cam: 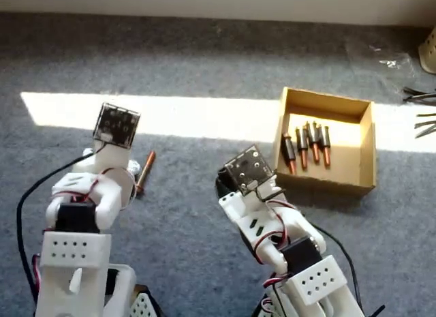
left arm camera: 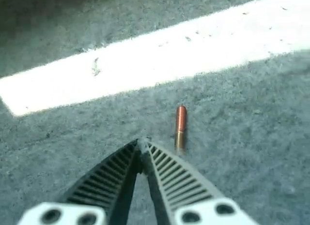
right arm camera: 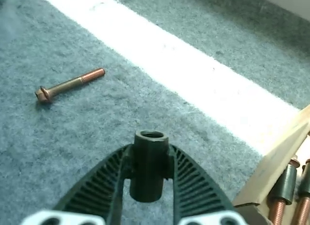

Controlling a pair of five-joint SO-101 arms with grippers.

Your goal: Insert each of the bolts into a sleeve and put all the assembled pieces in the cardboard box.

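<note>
A copper bolt [cam: 145, 170] lies loose on the grey carpet beside the left arm; it also appears in the left wrist view [left arm camera: 180, 127] and the right wrist view [right arm camera: 70, 84]. My left gripper [left arm camera: 142, 146] is shut and empty, its tips just short of the bolt. My right gripper [right arm camera: 147, 163] is shut on a dark sleeve [right arm camera: 149, 163], held upright with its bore facing up, near the box's left wall. The cardboard box [cam: 368, 150] at the right holds several assembled bolt-and-sleeve pieces [cam: 310, 145], two of them visible in the right wrist view.
A bright sunlit strip [cam: 197, 116] crosses the carpet behind both arms. Black cable ties [cam: 419, 112] and a clear bag [cam: 392, 58] lie at the far right. Open carpet lies between the two arms.
</note>
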